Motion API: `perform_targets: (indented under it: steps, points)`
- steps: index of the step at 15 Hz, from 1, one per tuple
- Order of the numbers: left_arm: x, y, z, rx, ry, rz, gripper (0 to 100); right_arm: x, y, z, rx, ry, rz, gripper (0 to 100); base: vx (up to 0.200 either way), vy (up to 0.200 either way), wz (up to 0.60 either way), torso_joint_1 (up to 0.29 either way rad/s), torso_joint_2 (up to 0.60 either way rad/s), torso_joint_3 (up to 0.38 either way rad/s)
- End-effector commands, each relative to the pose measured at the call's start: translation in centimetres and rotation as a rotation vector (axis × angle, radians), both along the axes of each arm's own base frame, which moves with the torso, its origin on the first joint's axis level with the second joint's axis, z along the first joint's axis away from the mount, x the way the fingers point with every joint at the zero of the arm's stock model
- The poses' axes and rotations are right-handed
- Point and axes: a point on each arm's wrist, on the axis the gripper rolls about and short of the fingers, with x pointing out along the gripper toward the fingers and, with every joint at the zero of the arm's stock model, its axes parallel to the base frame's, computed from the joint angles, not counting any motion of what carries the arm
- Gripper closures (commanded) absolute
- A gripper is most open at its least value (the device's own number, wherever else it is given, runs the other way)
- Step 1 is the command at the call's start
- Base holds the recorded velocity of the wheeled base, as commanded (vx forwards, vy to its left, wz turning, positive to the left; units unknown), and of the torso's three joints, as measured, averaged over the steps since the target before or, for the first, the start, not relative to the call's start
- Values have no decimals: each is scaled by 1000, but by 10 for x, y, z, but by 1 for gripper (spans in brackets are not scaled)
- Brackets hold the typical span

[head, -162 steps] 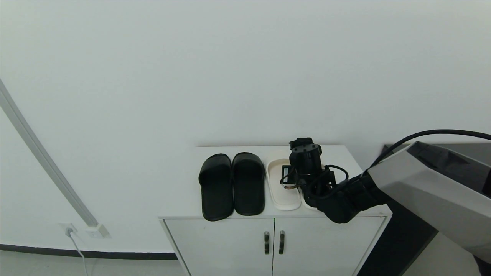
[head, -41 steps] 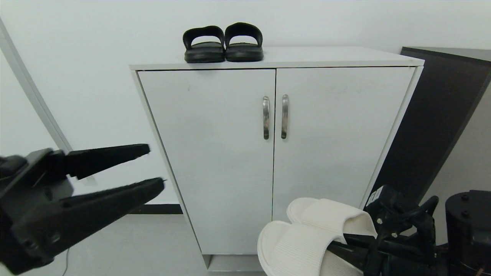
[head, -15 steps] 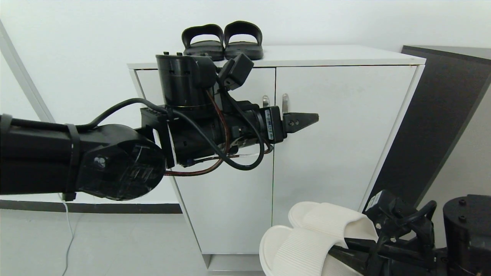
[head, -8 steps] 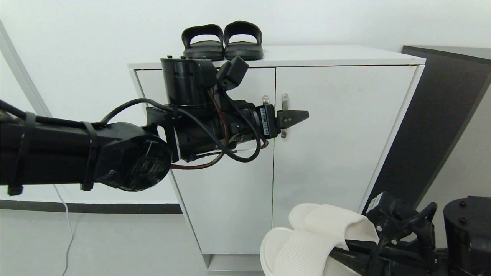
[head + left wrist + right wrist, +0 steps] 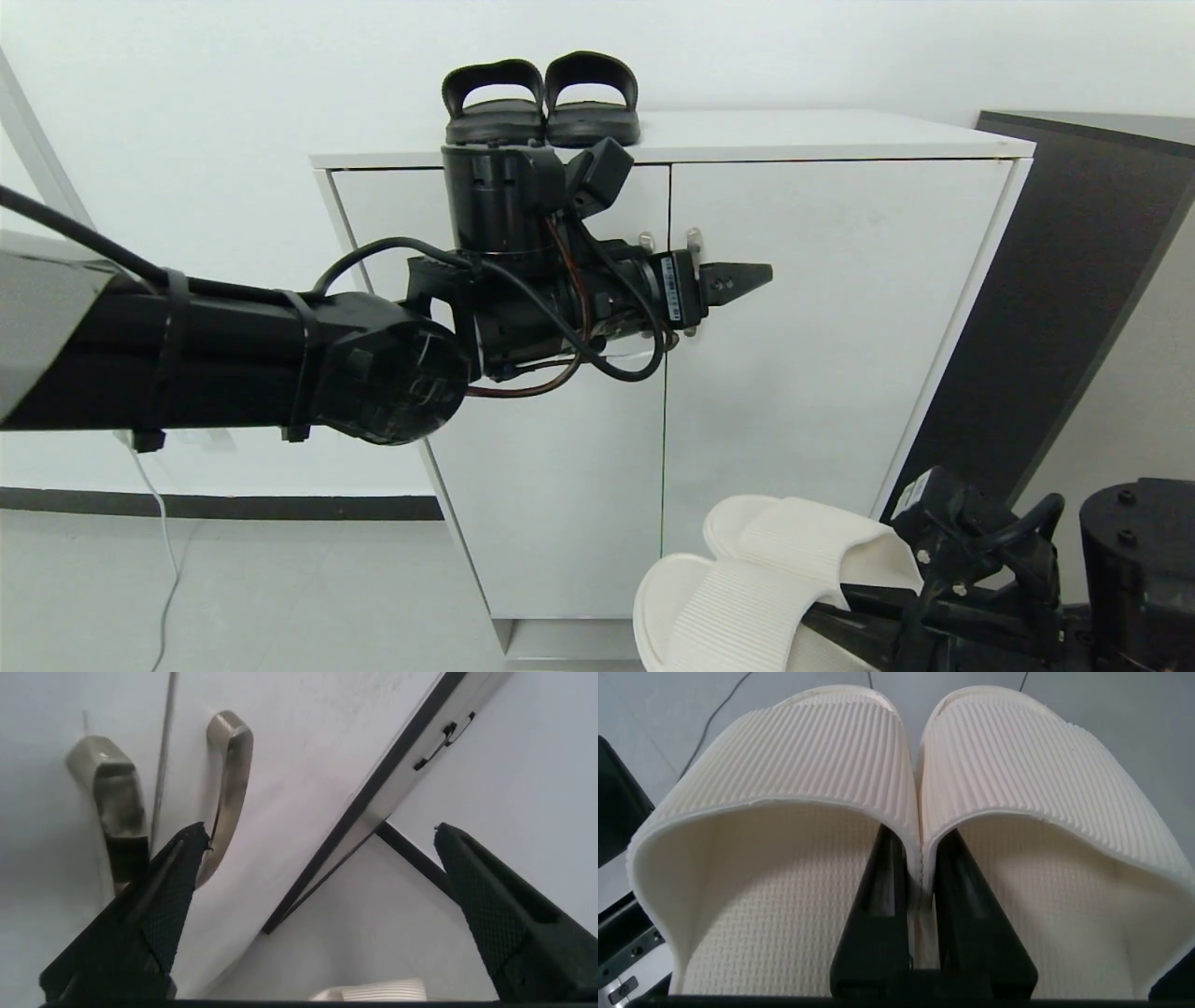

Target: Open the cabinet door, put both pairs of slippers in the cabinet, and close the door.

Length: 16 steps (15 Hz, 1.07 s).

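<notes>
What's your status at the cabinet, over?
Left gripper open at right door handle. Right gripper shut on white slippers, low before that door. Cabinet doors shut, black slippers on top.

Left arm (image 5: 233, 359) stretched out level at chest height, wrist rolled, left tool (image 5: 747, 277) pointing to the robot's right, fingers (image 5: 149, 915) spread wide apart. Right arm (image 5: 990, 569) sits low, right tool (image 5: 920, 859) pinched tight on the white slippers (image 5: 785, 812).
</notes>
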Motion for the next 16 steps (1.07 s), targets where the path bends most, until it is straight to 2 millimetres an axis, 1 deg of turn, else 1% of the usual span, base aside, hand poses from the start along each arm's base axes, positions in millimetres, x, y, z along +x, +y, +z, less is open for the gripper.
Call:
perform_targets:
  steps: [1,2,3,6,9,13,16]
  points:
    - [4,-3,-4,4,5,1,0,0,0,0,2,-1,1,100,0,0,0,0,0,0]
    - [4,-3,-3,3,4,1,0,0,0,0,2,-1,1,100,0,0,0,0,0,0]
    - [3,-3,-2,1,1,1,100,0,0,0,0,0,0,100,0,0,0,0,0,0]
    - [1,-1,1,-3,-1,1,100,-4,-5,1,4,-8,-1,100,0,0,0,0,0,0]
    - [-4,2,8,-12,-11,1,100,-5,-4,0,7,3,28,100,0,0,0,0,0,0]
    - [-9,6,8,-10,-6,-1,100,-8,-6,-3,7,14,56,100,0,0,0,0,0,0]
    - [-16,3,7,-8,2,-22,100,-17,-12,-5,17,27,139,100,0,0,0,0,0,0]
